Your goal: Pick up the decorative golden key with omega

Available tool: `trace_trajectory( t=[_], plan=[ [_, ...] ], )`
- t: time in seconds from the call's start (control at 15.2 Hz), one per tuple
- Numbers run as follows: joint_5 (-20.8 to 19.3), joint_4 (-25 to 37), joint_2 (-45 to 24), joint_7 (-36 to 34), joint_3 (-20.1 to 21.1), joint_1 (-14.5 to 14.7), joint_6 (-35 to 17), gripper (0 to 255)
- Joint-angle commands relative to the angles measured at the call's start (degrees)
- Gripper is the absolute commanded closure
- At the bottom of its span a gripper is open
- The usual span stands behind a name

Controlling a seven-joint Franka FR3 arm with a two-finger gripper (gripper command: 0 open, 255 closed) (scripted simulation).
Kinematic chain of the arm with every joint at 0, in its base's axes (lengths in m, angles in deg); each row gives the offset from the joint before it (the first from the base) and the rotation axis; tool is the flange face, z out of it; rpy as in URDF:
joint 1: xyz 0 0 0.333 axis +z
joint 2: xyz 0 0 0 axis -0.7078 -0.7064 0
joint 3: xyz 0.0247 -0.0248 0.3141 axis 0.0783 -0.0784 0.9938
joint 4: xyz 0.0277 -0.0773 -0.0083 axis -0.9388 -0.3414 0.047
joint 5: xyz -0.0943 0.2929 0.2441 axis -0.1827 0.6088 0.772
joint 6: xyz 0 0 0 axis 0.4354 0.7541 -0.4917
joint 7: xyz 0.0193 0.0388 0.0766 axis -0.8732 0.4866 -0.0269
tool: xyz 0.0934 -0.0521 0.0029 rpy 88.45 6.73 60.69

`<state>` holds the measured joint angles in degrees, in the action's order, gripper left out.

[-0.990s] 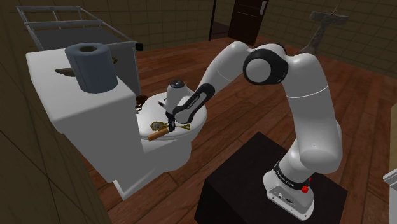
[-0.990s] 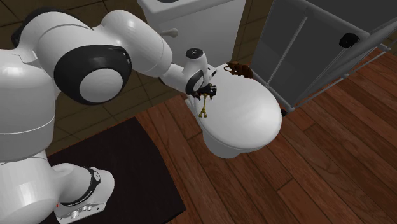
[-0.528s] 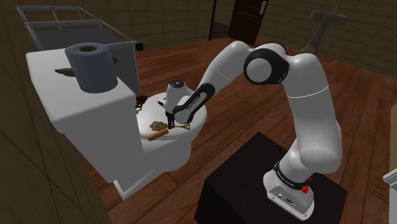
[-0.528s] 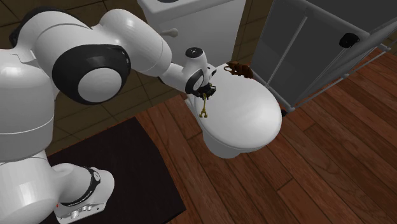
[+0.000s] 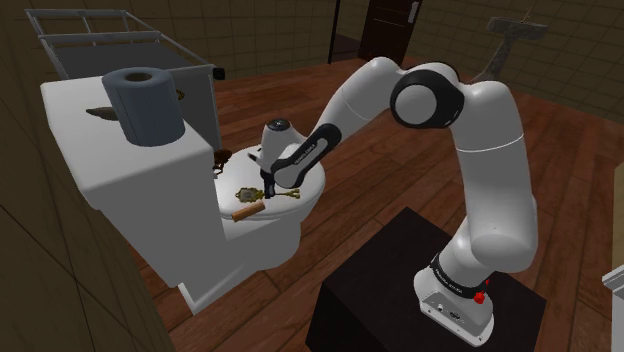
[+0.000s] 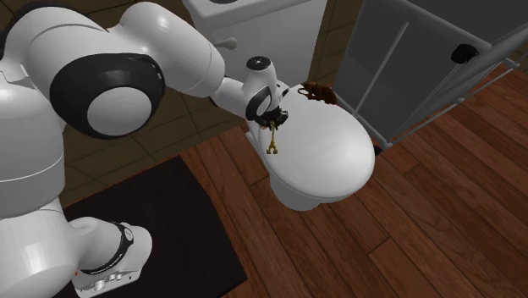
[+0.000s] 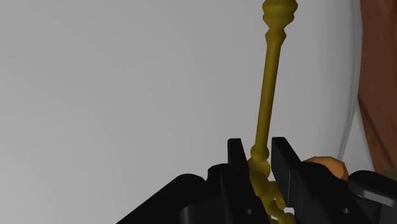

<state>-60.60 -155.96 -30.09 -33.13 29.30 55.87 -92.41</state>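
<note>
– Brown floorboards and tiled walls are being shown around a white toilet (image 5: 262, 238), and its closed lid (image 6: 330, 152) is serving as the work surface. Where is the golden key (image 7: 270, 95) being found?

– It is being clasped by the black jaws, which are being pressed narrowly onto the beaded stretch of its shaft. The long end is being pointed across the lid. Whether the tip is touching the lid cannot be told.

– How is it being judged to handle?

– As light, stiff and smooth, so probably slippery. A thin round shaft may be swivelled within the pinch. The beads are being judged the soundest hold, since sliding is being resisted there. A brown stick (image 5: 247, 210) is being left close by on the lid.
</note>
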Motion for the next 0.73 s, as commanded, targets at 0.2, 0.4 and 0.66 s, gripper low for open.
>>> trace_trajectory(
  t=[0.2, 0.4, 0.66],
  plan=[
    [0.7, -0.7, 3.2, 0.7, 0.8, -0.5, 2.5, 255],
    [1.1, -1.0, 5.0, 1.1, 1.2, -0.8, 4.0, 255],
    [1.5, -1.2, 6.3, 1.4, 1.5, -1.1, 5.2, 255]
  ],
)
